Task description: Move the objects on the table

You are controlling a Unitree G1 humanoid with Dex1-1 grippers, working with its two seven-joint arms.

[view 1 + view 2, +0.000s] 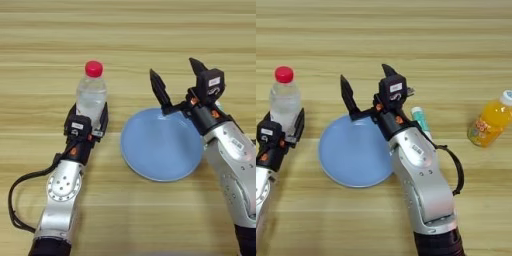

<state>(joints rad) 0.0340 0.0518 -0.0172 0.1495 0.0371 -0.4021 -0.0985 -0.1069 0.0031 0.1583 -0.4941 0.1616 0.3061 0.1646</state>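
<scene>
A clear bottle with a red cap point(92, 96) stands upright to the left of the light-blue plate point(160, 150). My left gripper point(89, 120) is shut on the bottle's lower half, one black finger on each side. Over the plate's far rim my right gripper point(178, 80) is open, its two fingers spread wide with nothing between them. The orange drink bottle with a white cap point(491, 120) stands alone at the far right of the wooden table point(125, 35).
A white-and-green glue stick point(420, 118) lies just right of my right wrist, partly hidden by it. My right forearm point(421, 175) runs over the table in front of the plate's right side.
</scene>
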